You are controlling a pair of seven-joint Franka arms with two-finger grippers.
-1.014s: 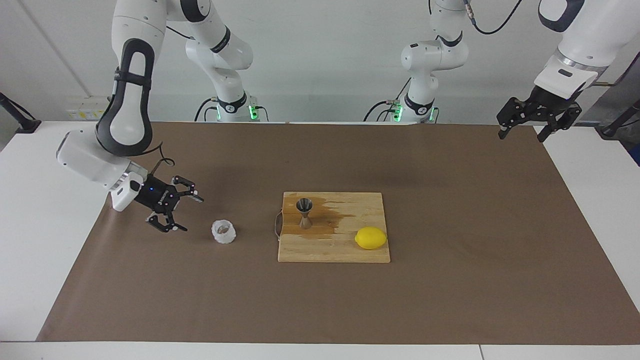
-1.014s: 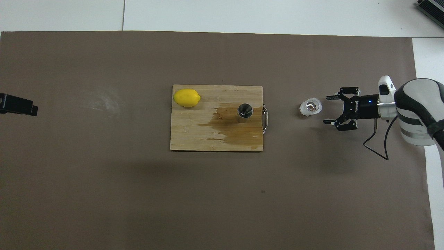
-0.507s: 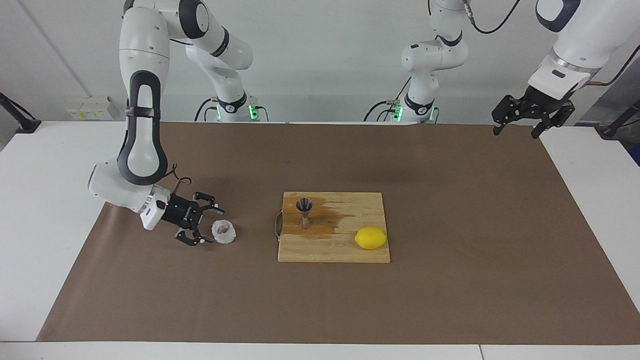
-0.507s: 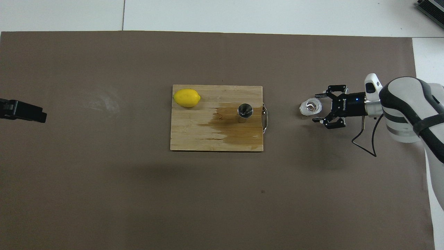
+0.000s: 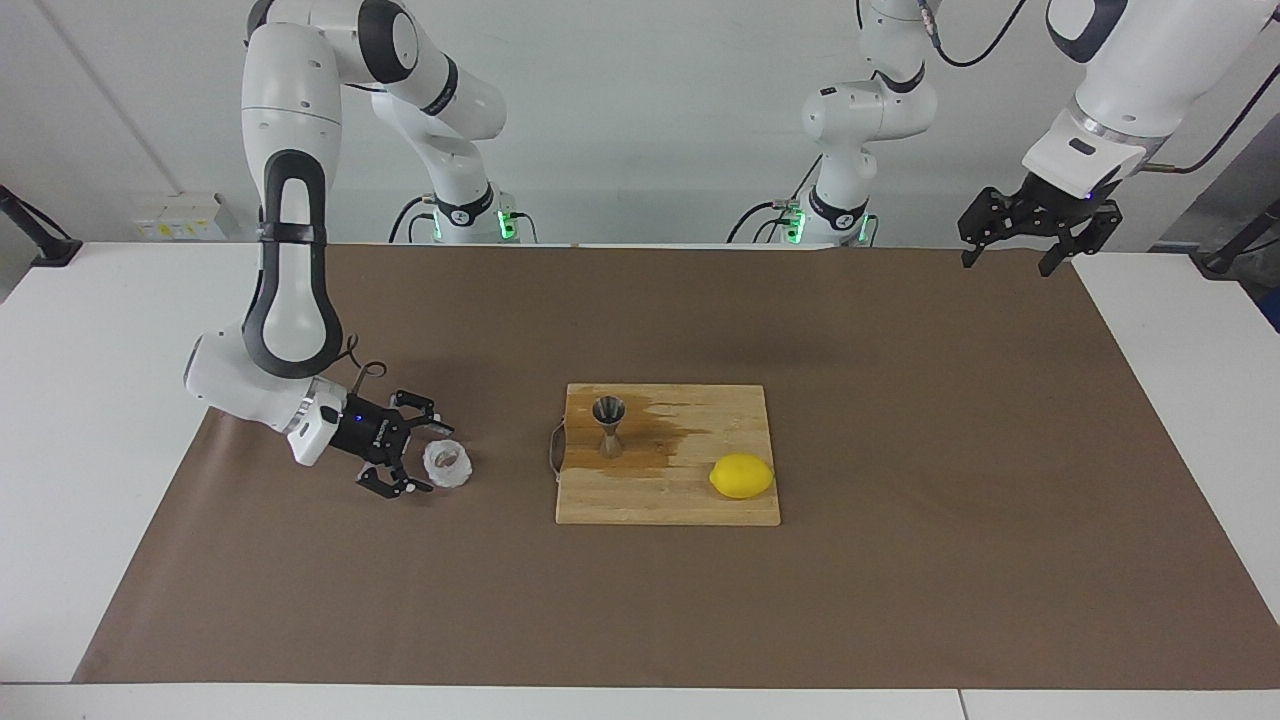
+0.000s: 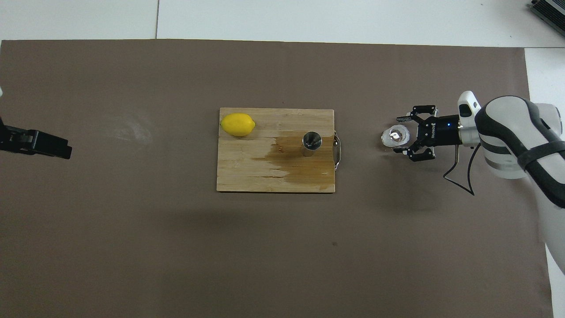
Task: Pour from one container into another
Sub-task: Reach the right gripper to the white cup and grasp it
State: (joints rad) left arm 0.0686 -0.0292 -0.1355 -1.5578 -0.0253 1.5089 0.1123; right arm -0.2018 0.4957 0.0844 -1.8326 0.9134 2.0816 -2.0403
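Observation:
The clear knobbly glass cup (image 5: pixel 447 463) (image 6: pixel 395 136) stands on the brown mat toward the right arm's end of the table. My right gripper (image 5: pixel 428 457) (image 6: pixel 398 134) is low and slants down at the cup, open, one finger on each side of it. Whether the fingers touch the glass I cannot tell. The steel hourglass jigger (image 5: pixel 609 425) (image 6: pixel 311 143) stands upright on the wooden board (image 5: pixel 690 505) (image 6: pixel 247 172), at the board's end closest to the cup. My left gripper (image 5: pixel 1006 266) (image 6: pixel 48 145) hangs open and high over the mat's edge at the left arm's end, holding nothing.
A yellow lemon (image 5: pixel 742 476) (image 6: pixel 238 124) lies on the board's corner away from the cup. A dark wet stain (image 5: pixel 665 435) spreads on the board around the jigger. A metal handle (image 6: pixel 338 150) sticks out of the board toward the cup.
My right gripper has come down and forward until its open fingers flank the cup. The left gripper has drifted a little inward over the mat. The cup has not moved.

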